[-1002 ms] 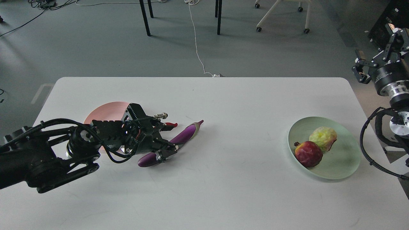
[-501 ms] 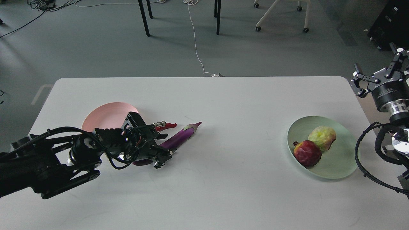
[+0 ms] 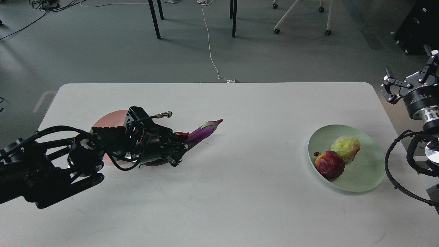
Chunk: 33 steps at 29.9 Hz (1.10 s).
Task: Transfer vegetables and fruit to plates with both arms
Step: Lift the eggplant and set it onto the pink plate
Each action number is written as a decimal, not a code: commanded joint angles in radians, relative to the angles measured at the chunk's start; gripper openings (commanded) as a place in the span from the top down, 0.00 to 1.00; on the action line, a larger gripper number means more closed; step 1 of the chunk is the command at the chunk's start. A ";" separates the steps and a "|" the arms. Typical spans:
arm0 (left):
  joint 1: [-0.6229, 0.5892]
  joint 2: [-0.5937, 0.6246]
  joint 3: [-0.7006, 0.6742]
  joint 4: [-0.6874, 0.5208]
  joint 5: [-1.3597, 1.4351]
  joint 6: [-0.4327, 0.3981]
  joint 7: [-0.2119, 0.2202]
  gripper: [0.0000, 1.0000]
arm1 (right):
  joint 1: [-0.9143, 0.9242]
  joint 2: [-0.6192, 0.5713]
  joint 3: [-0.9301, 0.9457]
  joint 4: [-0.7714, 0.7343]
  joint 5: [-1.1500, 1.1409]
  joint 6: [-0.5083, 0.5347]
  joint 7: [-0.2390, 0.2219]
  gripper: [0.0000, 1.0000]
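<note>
My left gripper (image 3: 179, 151) is shut on the purple eggplant (image 3: 202, 131), around its middle. The eggplant is tilted, its calyx tip up and to the right, off the table. Only a small red bit of the chili pepper (image 3: 181, 133) shows behind the gripper. The pink plate (image 3: 111, 120) lies behind my left wrist, mostly hidden. The mint green plate (image 3: 367, 171) at the right holds the dark red pomegranate (image 3: 330, 164) and the yellow-green fruit (image 3: 345, 148). My right gripper (image 3: 408, 82) is open and empty, raised beyond the table's right edge.
The white table (image 3: 240, 192) fills the lower part of the view. Chair and table legs (image 3: 234, 20) and a white cable (image 3: 211, 51) are on the floor beyond the far edge. My right arm's cable loop (image 3: 394, 171) hangs by the green plate.
My left gripper closed on the eggplant, staying in about the same place; the eggplant's tip rose. My right arm drew back to the right, its gripper staying open.
</note>
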<state>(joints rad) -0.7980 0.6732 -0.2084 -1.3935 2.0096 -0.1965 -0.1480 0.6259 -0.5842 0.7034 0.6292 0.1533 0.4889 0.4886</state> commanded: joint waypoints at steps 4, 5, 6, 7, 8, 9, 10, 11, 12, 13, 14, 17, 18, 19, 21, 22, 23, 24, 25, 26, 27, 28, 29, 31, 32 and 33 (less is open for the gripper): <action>0.003 0.149 -0.029 -0.013 -0.110 0.020 -0.008 0.80 | 0.004 -0.014 0.002 0.000 0.000 0.000 0.000 0.01; 0.005 0.164 -0.035 -0.009 -0.132 0.022 -0.008 0.80 | 0.006 -0.016 0.002 0.000 0.000 0.000 0.000 0.01; 0.008 0.181 -0.040 -0.001 -0.161 0.022 -0.007 0.80 | 0.006 -0.016 0.002 0.000 0.000 0.000 0.000 0.01; 0.010 0.193 -0.042 0.010 -0.182 0.022 -0.005 0.80 | 0.008 -0.016 0.002 0.001 0.000 0.000 0.000 0.01; 0.013 0.204 -0.042 0.034 -0.205 0.023 -0.005 0.79 | 0.006 -0.016 0.002 0.000 0.000 0.000 0.000 0.01; 0.016 0.212 -0.040 0.065 -0.222 0.022 -0.005 0.79 | 0.006 -0.014 0.001 0.000 0.000 0.000 0.000 0.01; 0.017 0.213 -0.039 0.092 -0.233 0.023 -0.005 0.79 | 0.006 -0.013 0.001 0.001 0.000 0.000 0.000 0.01; 0.023 0.213 -0.039 0.115 -0.239 0.022 -0.005 0.79 | 0.006 -0.011 0.001 0.000 0.000 0.000 0.000 0.01; 0.031 0.212 -0.039 0.131 -0.241 0.023 -0.005 0.79 | 0.005 -0.008 0.001 0.000 0.000 0.000 0.000 0.01; 0.039 0.207 -0.039 0.137 -0.241 0.023 -0.004 0.78 | 0.005 -0.006 0.001 0.000 0.000 0.000 0.000 0.01; 0.045 0.203 -0.040 0.142 -0.241 0.023 0.002 0.77 | 0.005 -0.005 0.001 0.000 0.000 0.000 0.000 0.01; 0.057 0.181 -0.037 0.177 -0.235 0.025 0.030 0.65 | 0.006 -0.003 0.001 0.001 0.000 0.000 0.000 0.01; 0.062 0.162 -0.040 0.189 -0.236 0.025 0.053 0.63 | 0.006 -0.005 0.001 0.001 0.000 0.000 0.000 0.01; 0.066 0.151 -0.043 0.195 -0.236 0.025 0.076 0.56 | 0.006 -0.005 0.001 0.001 0.000 0.000 0.000 0.01; 0.068 0.144 -0.043 0.199 -0.236 0.028 0.108 0.30 | 0.006 -0.008 0.001 0.001 0.000 0.000 0.000 0.01; 0.066 0.144 -0.042 0.199 -0.236 0.026 0.111 0.27 | 0.006 -0.008 0.001 0.001 0.000 0.000 0.000 0.01; 0.066 0.144 -0.039 0.200 -0.235 0.025 0.111 0.27 | 0.006 -0.009 0.001 0.001 0.000 0.000 0.000 0.01; 0.065 0.141 -0.037 0.200 -0.230 0.023 0.111 0.25 | 0.006 -0.009 0.001 0.001 0.000 0.000 0.000 0.01; 0.060 0.140 -0.034 0.200 -0.229 0.020 0.113 0.23 | 0.006 -0.009 0.001 0.001 0.000 0.000 0.000 0.01; 0.056 0.140 -0.034 0.200 -0.227 0.020 0.113 0.23 | 0.006 -0.009 0.001 0.001 0.000 0.000 0.000 0.01; 0.048 0.140 -0.039 0.200 -0.227 0.019 0.113 0.23 | 0.006 -0.011 0.001 0.001 0.000 0.000 0.000 0.01; 0.036 0.138 -0.040 0.200 -0.229 0.017 0.111 0.22 | 0.006 -0.013 0.001 0.001 0.000 0.000 0.000 0.01; 0.013 0.135 -0.040 0.200 -0.227 0.016 0.111 0.22 | 0.006 -0.014 0.001 0.001 0.000 0.000 0.000 0.01; -0.044 0.123 -0.032 0.185 -0.226 0.012 0.110 0.22 | 0.006 -0.016 0.001 0.000 0.000 0.000 0.000 0.01; -0.067 0.103 -0.031 0.177 -0.226 0.008 0.110 0.22 | 0.006 -0.016 0.001 0.000 0.000 0.000 0.000 0.01; -0.082 0.077 -0.029 0.168 -0.224 0.006 0.111 0.23 | 0.005 -0.016 0.001 0.000 0.000 0.000 0.000 0.01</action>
<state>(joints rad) -0.8222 0.7979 -0.2449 -1.2035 1.7834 -0.1832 -0.0360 0.6320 -0.5986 0.7040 0.6298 0.1534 0.4886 0.4886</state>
